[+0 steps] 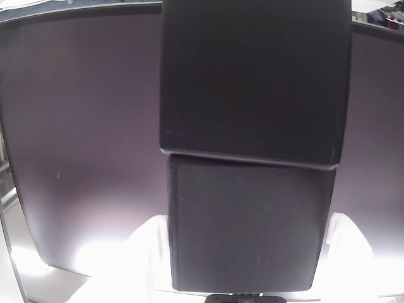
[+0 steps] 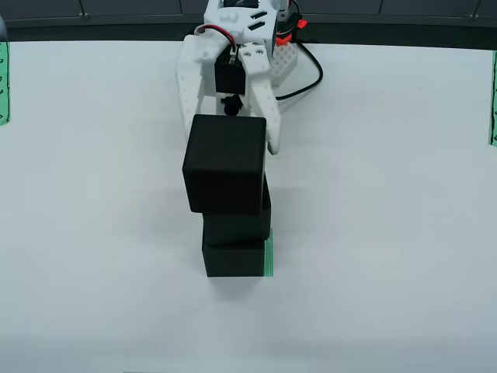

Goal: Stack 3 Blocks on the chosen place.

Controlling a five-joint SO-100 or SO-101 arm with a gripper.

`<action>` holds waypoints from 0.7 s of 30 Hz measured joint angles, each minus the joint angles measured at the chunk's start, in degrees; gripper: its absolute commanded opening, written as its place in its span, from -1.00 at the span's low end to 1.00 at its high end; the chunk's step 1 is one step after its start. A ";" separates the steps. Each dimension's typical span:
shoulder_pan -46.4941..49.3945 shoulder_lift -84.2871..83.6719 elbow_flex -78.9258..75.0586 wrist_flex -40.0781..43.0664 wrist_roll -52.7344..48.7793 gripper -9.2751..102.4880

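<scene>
In the view from above, three black blocks stand stacked near the middle of the white worktop (image 2: 93, 233): the bottom block (image 2: 233, 260) sits on the green-and-white striped patch (image 2: 269, 256), whose edge shows along its right side, the middle block (image 2: 237, 225) rests on it, and the top block (image 2: 225, 163) sits on that, shifted slightly left. The white end effector (image 2: 231, 136) reaches in from the far side with one finger on either side of the top block; whether the fingers press it or stand just clear cannot be told. In the view that rides on the end effector, two dark block faces (image 1: 252, 76) stack close before the lens.
</scene>
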 measured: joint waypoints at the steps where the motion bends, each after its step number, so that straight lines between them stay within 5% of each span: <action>1: 0.00 0.00 0.00 0.00 0.00 -0.30; 21: -1.67 18.28 0.88 7.91 0.09 -0.30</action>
